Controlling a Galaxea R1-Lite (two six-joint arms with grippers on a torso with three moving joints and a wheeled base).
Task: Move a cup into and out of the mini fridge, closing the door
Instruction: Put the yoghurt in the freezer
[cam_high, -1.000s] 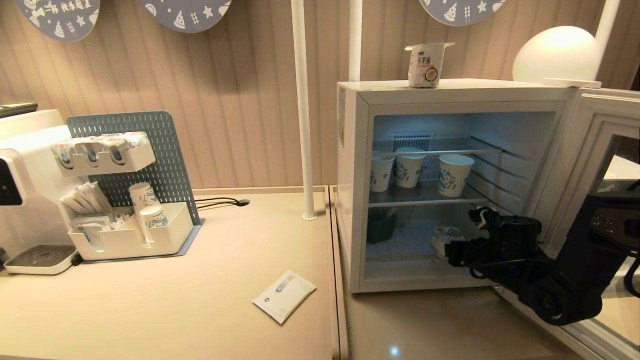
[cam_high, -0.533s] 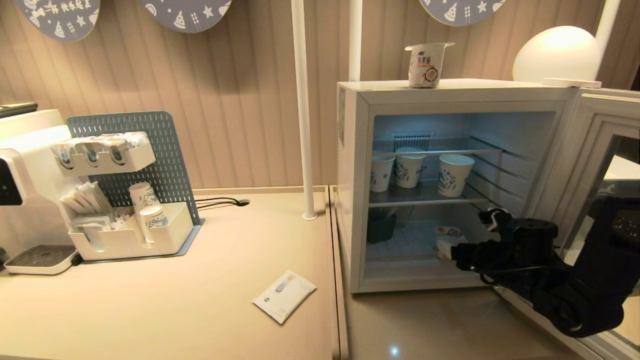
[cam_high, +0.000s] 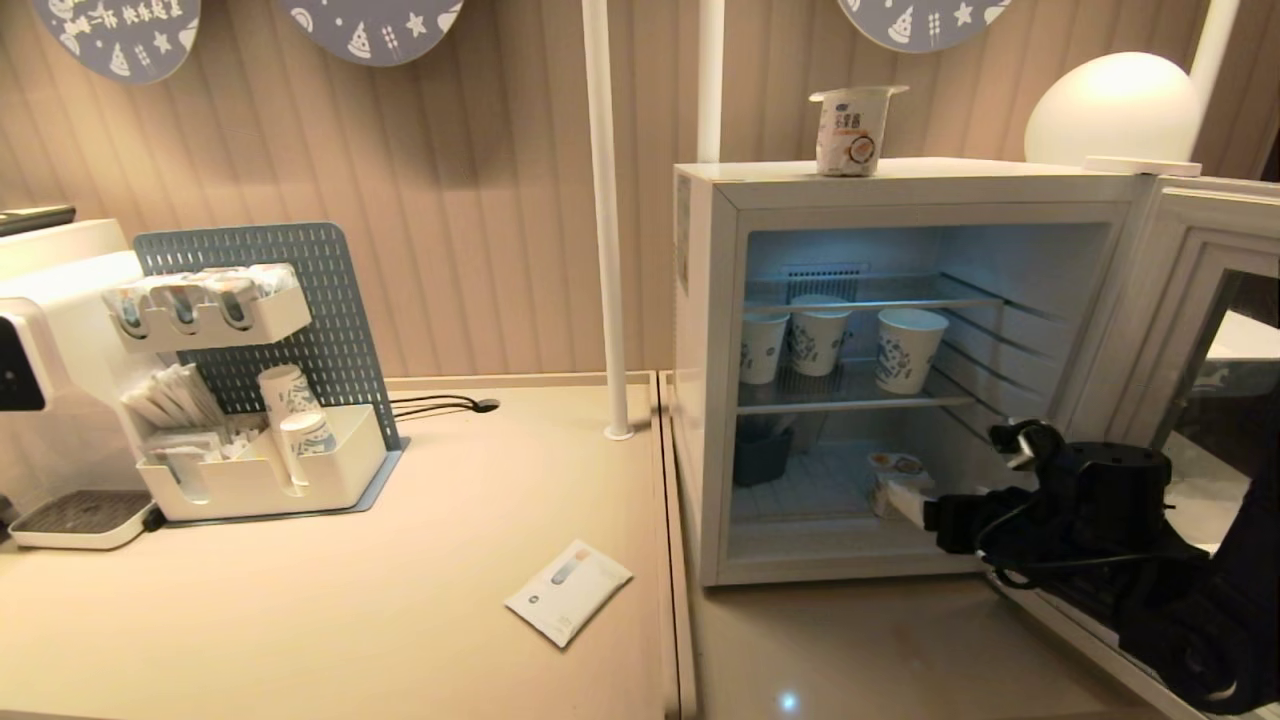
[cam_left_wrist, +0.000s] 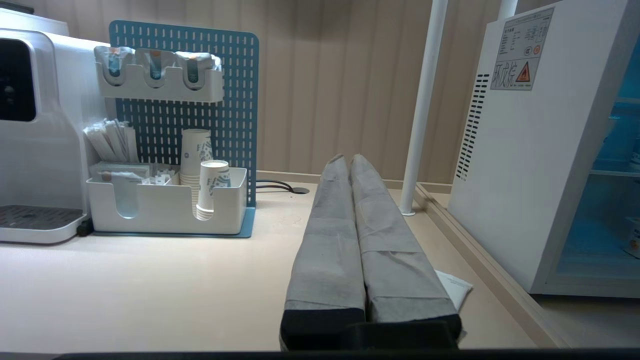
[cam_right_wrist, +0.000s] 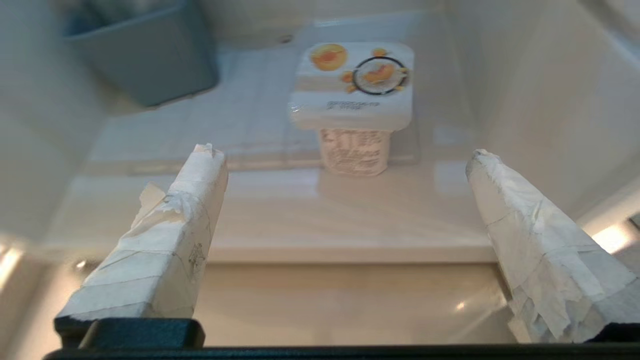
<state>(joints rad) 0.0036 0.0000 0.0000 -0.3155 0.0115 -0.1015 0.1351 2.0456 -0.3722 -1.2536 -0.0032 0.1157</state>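
Only the left wrist view shows the left gripper (cam_left_wrist: 345, 162), pressed shut and empty over the counter (cam_left_wrist: 150, 280). The mini fridge (cam_high: 705, 300) stands with its door (cam_high: 1190, 300) swung wide. The right gripper (cam_right_wrist: 345, 160), jaws spread and empty, has backed away from the yogurt cup (cam_right_wrist: 352, 107) on the fridge floor.
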